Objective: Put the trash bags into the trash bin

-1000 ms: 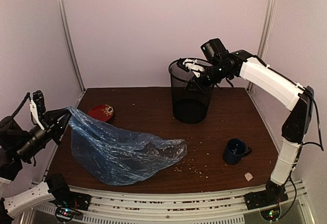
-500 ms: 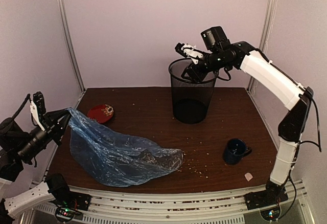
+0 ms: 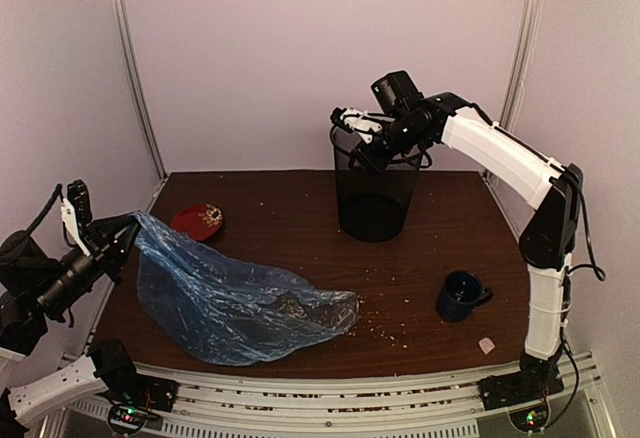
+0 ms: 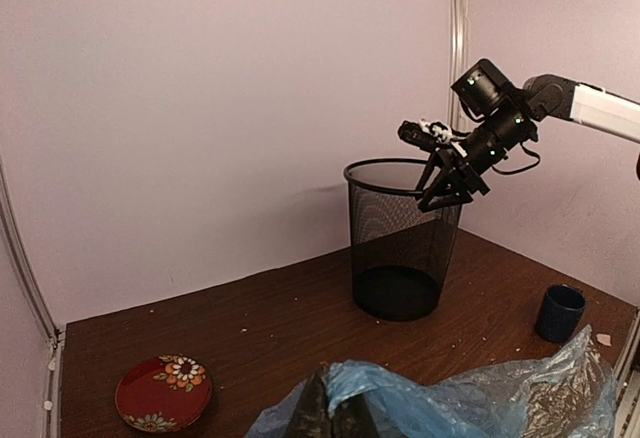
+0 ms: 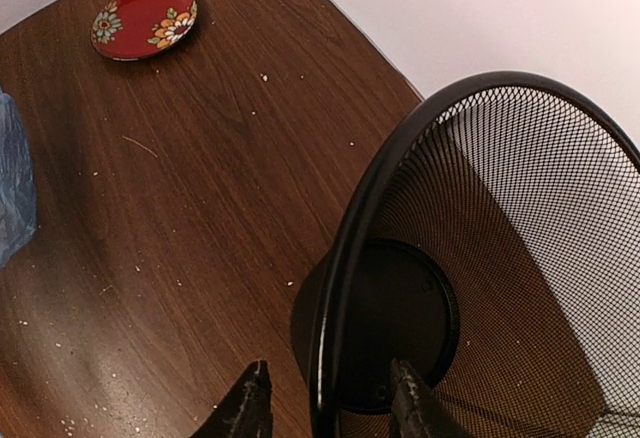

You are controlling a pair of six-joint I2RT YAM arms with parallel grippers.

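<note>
The light-blue trash bag [image 3: 235,298] lies spread on the table's front left, one corner lifted. My left gripper [image 3: 122,233] is shut on that corner; in the left wrist view its fingers [image 4: 320,413] pinch the blue film [image 4: 400,393]. The black mesh trash bin [image 3: 375,188] stands upright at the back centre, empty inside [image 5: 400,323]. My right gripper [image 3: 357,130] is open above the bin's left rim; in the right wrist view [image 5: 330,408] its two fingers stand one outside and one inside the rim [image 5: 345,288], not touching it.
A red flowered plate [image 3: 198,220] sits at the back left. A dark blue mug [image 3: 461,295] stands at the front right, with a small pale scrap [image 3: 486,345] near it. Crumbs are scattered on the brown table [image 3: 290,228]. Walls close in on three sides.
My right gripper has moved slightly left over the bin's left rim. The bag has sagged slightly; my left gripper holds still.
</note>
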